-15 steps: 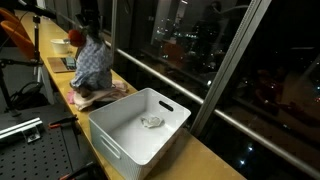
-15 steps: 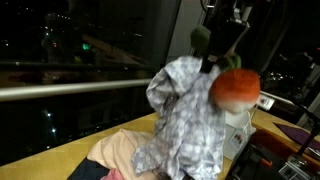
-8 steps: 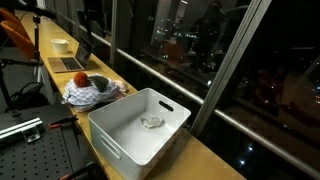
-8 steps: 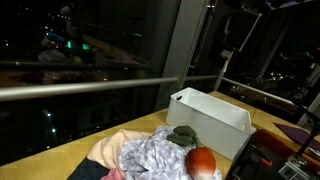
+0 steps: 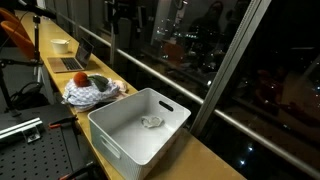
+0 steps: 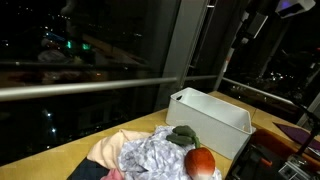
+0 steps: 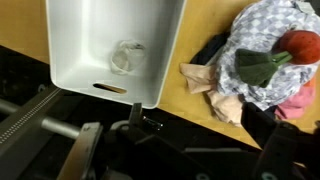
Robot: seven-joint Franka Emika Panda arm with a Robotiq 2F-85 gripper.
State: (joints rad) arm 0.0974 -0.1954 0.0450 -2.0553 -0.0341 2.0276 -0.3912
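Patterned cloth — crumpled beside bin

- Nothing readable here, honestly: no letters, numbers or logos come through in any view.
- The white bin has plain walls wherever they show.
- The patterned cloth has a checked print but no wording.
- The laptop in an exterior view is too small and blurry for a brand.
- The lights behind the window are just blobs, with no legible signs.
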